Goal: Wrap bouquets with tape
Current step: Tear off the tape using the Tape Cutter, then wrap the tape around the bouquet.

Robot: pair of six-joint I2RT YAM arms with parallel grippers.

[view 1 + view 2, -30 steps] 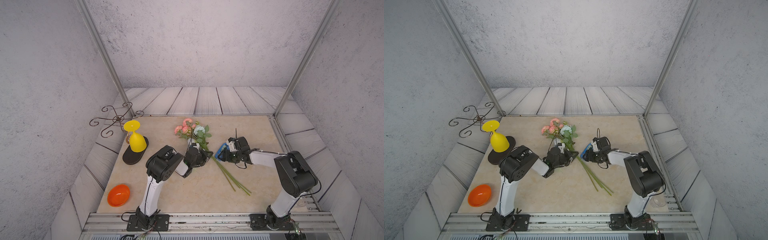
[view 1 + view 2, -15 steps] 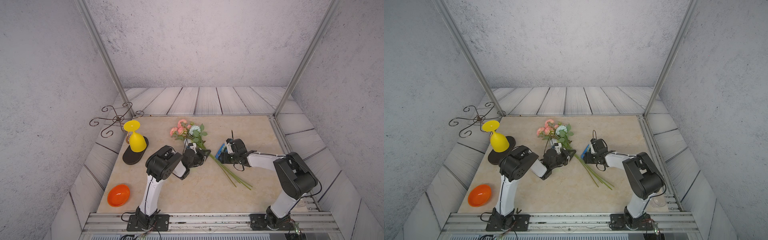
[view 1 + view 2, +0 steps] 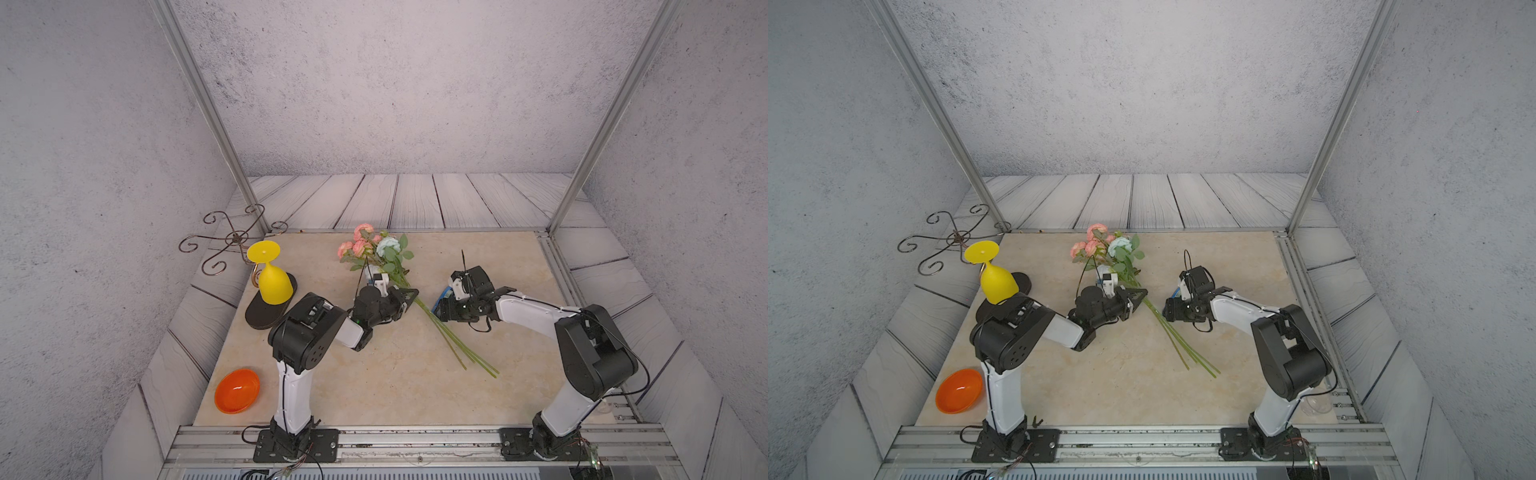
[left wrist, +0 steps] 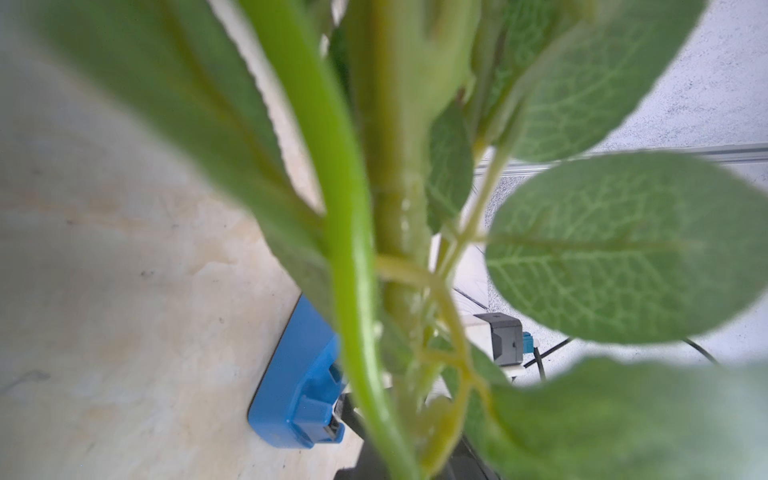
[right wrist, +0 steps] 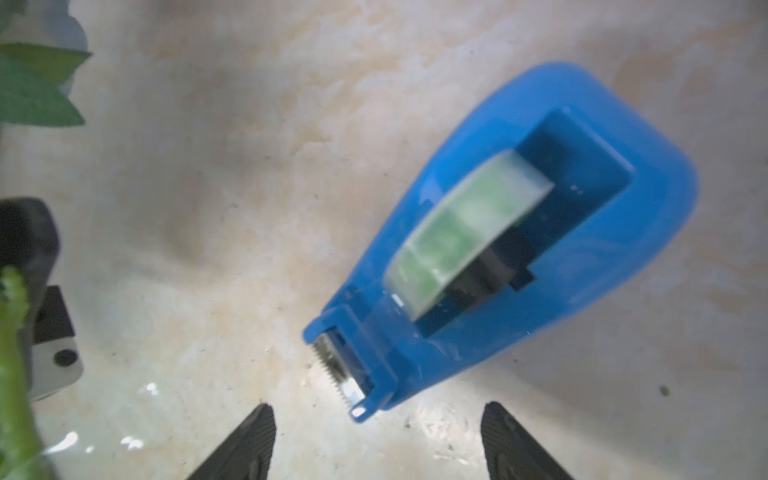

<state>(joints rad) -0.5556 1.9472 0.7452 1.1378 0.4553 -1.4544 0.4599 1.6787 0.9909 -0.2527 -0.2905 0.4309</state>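
- Presently the left claw (image 3: 409, 296) is closed tight on the bouquet (image 3: 376, 249), gripping the green stems (image 3: 453, 340) just below the leaves.
- Pink and pale blue-white blooms point toward the back of the counter (image 3: 374, 395). The stems run diagonally toward the front, and their cut ends lie on the surface between the two arms.
- Left wrist view: blurred stems and leaves fill the frame, and none of the claw's fingers can be made out.
- The right claw (image 5: 376, 415) stands wide open and grips nothing. Its dark fingers (image 5: 245, 449) sit either side of bare counter, just short of the serrated cutter.
- The blue tape dispenser (image 5: 623, 232) rests on the counter close beside the stems, on the right arm's side. The pale roll (image 5: 465, 232) is seated in its well.
- In both top views the right claw covers most of the dispenser, and only a blue edge shows.
- Whether a free end of tape hangs from the cutter cannot be told.
- A yellow goblet (image 3: 272, 282) stands inverted on a dark oval plate (image 3: 266, 318) at the left.
- An orange bowl (image 3: 237, 390) lies near the left arm's base.
- A wire scroll stand (image 3: 232, 239) occupies the back left corner.
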